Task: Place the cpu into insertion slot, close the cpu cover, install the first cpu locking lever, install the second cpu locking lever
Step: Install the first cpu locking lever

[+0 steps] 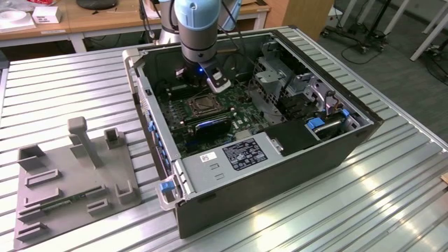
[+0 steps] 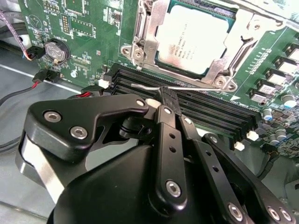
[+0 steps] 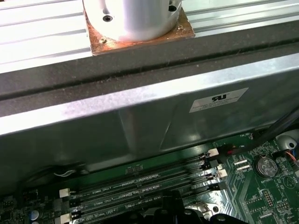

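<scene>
While the cpu sits under the closed cpu cover, gripper, upper centre of exterior view, fingers narrow, seemingly pinches locking lever lying along memory slots.

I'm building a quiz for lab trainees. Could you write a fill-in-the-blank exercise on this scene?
1. The cpu lies in the insertion slot, and the cpu cover is ____ over it.
2. The gripper is at a thin metal locking ____ beside the black memory slots.
3. The motherboard is ____ in colour.
Missing words: closed; lever; green.
</scene>
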Motion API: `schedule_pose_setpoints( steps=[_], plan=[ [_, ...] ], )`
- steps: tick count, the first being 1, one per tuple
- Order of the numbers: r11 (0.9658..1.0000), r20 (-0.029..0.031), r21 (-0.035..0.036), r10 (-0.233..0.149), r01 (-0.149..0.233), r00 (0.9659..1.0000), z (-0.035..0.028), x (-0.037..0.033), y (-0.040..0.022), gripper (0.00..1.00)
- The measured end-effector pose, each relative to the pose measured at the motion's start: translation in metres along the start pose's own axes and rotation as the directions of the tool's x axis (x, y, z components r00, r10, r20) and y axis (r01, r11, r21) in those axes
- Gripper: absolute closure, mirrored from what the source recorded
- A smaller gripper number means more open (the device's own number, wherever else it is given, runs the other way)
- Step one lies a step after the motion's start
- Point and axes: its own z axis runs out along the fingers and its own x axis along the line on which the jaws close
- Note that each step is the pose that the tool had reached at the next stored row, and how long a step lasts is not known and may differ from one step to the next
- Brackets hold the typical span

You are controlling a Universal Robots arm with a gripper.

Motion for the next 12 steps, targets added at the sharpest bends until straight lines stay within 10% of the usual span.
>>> schedule_pose_setpoints(
  steps=[12],
  plan=[
    [1.0, 0.0002, -0.0005, 0.0, 0.0, 1.0, 0.0008, 0.0004, 0.0008, 0.89]
  ],
)
